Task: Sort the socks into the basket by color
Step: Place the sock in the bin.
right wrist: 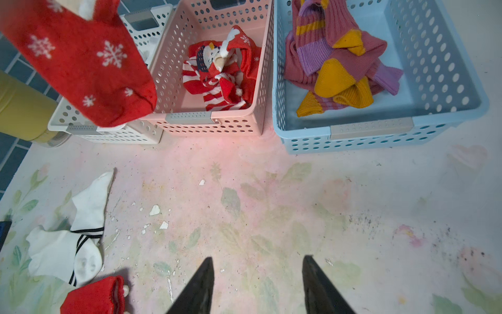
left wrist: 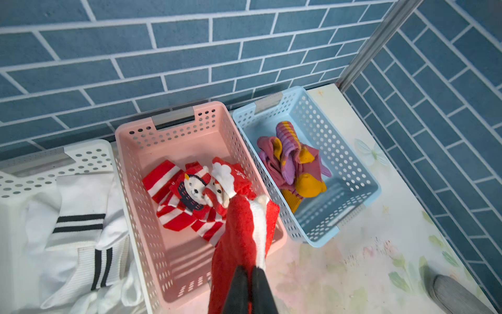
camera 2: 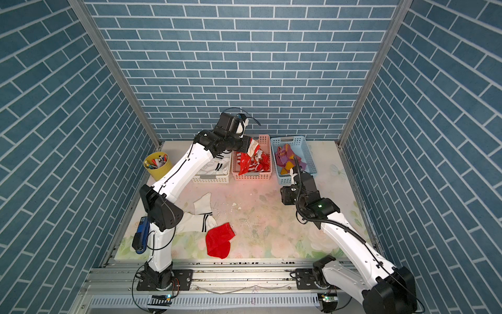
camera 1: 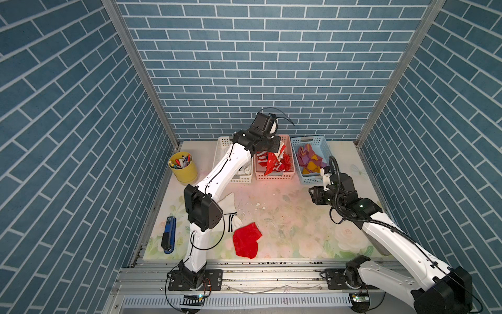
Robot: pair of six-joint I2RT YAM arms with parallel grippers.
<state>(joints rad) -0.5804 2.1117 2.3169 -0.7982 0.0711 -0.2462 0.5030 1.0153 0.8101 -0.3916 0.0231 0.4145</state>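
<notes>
Step in hand: drop-off of a red sock.

- L gripper is clenched on a red fabric sock with white snowflakes. The sock hangs free over the pink perforated plastic basket, its low end just above the red striped and snowman socks lying inside. We can't tell whether it touches them.
- Both top views put the hanging sock within the basket's rim, toward the near wall. Not let go yet.
- R gripper: jaws apart, nothing between them. It hovers over bare table, in front of the pink basket and off to its R-arm side.
- White perforated basket sits just beside the pink one on the L-arm side, w/ white black-banded socks in it.
- Light-blue perforated basket sits just beside it on the R-arm side, w/ the mauve-and-mustard socks.
- Loose on the table, well in front of the pink basket toward the L arm's base: a plain red sock and white socks with black bands touching it.

Our read: sorting is mostly done and 2 colours are left out.

Next move calls for opening the L jaws w/ the sock fully inside the rim. If the cuff drapes over the near wall it could slip out, so nudge farther in first. After that, fetch the loose red sock for the pink basket and the white ones for the white basket.
</notes>
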